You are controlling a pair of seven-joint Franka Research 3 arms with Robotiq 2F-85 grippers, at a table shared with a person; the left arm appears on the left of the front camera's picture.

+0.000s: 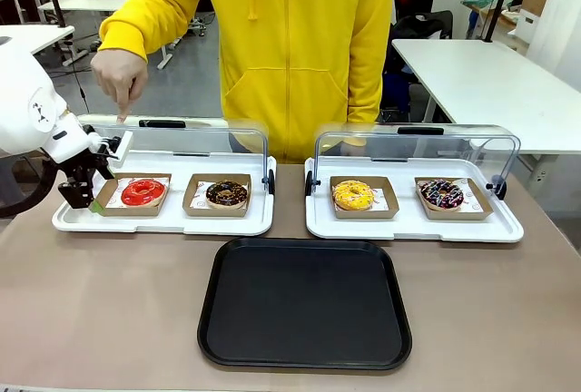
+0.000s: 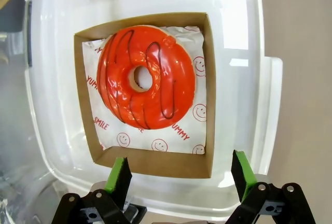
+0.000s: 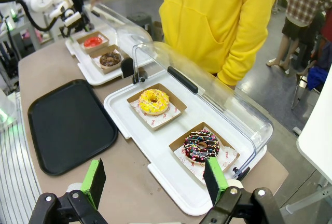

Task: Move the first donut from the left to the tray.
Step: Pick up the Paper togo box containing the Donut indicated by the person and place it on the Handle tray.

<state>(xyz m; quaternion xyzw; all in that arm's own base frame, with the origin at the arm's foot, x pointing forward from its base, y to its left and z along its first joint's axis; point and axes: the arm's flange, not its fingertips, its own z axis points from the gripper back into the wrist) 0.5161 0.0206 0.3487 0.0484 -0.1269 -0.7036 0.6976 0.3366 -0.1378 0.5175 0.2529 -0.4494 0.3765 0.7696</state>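
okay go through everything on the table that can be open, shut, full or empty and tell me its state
left gripper: open, at the red donut's cardboard tray.
right gripper: open, holding nothing.
red donut: in its cardboard tray.
black tray: empty.
left domed lid: raised.
right domed lid: raised.

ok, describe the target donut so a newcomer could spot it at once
Two white trays with clear lids sit behind the black tray. On the left white tray, take the leftmost cardboard tray, beside the left gripper. Its donut has red glaze; its neighbour is chocolate.
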